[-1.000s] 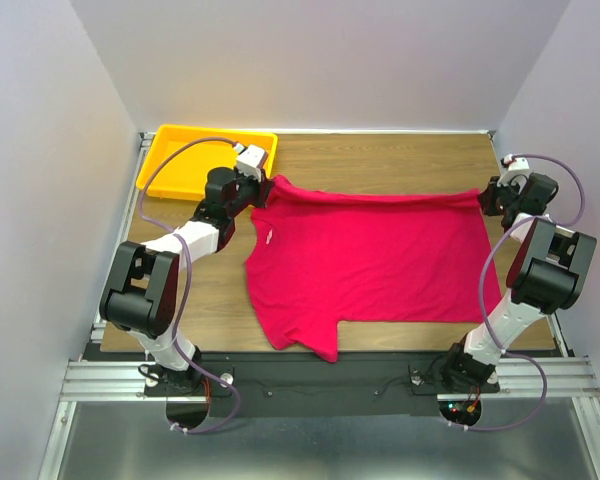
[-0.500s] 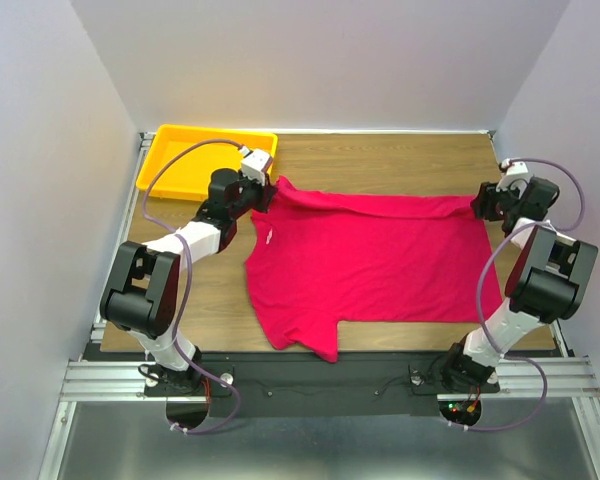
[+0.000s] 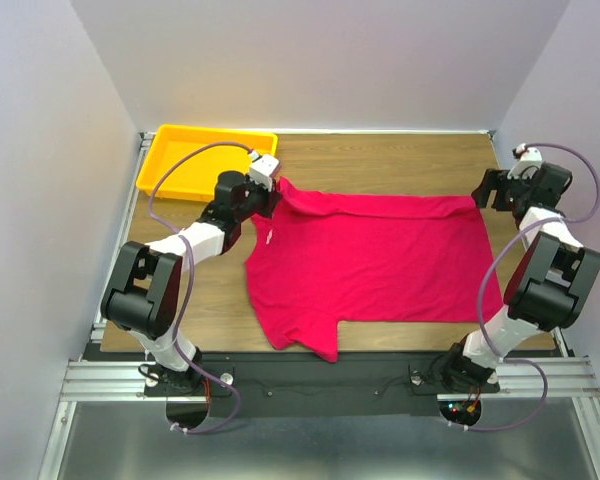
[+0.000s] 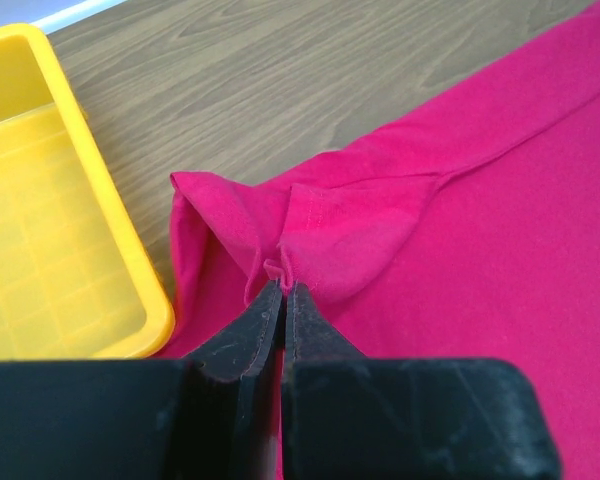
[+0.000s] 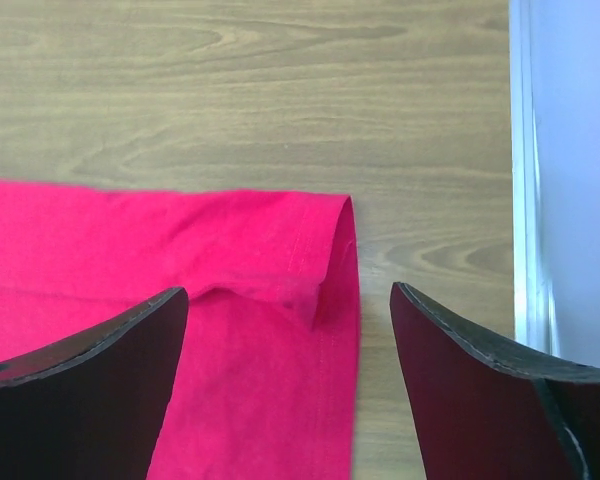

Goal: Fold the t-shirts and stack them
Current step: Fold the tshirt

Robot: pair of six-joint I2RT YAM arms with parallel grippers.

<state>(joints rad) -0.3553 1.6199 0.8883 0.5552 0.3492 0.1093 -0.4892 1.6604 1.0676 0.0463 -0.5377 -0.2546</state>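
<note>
One crimson-pink t-shirt (image 3: 370,262) lies spread on the wooden table, its far edge folded over toward me. My left gripper (image 3: 272,192) is shut on a pinch of cloth at the shirt's far left corner; in the left wrist view the fingertips (image 4: 283,288) clamp a small fold of the t-shirt (image 4: 360,220). My right gripper (image 3: 487,192) stands open just off the far right corner. In the right wrist view the folded corner of the t-shirt (image 5: 280,250) lies flat between the spread fingers (image 5: 130,340), touching neither.
A yellow plastic tray (image 3: 202,160) sits at the table's far left corner, close to my left gripper, also seen in the left wrist view as the tray (image 4: 70,270). A metal rail and the grey wall (image 5: 570,180) run along the table's right edge.
My right gripper has opened and let go of the shirt's far right corner, then drawn back to the right. The left gripper shifted slightly right, still holding its corner.
</note>
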